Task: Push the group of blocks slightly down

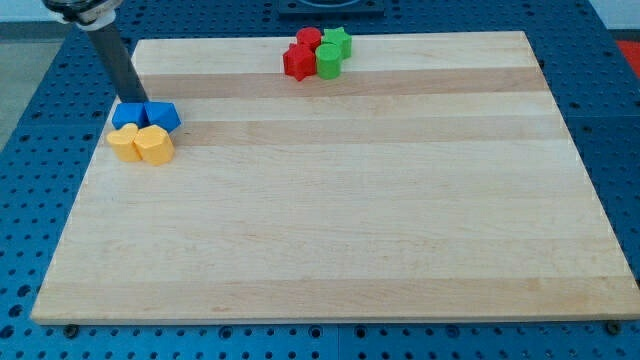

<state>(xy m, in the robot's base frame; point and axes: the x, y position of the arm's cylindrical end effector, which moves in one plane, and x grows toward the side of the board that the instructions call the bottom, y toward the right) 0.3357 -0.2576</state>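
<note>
Blocks (146, 131) just below my tip (137, 102).

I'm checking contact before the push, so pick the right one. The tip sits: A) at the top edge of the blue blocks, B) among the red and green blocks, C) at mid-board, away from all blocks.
A: my tip rests against the top edge of the two blue blocks, just above the yellow blocks.

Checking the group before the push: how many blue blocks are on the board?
2. Both sit near the view's left edge, side by side: one blue block directly below my tip, the other blue block to its right. Two yellow blocks lie just below them.
</note>
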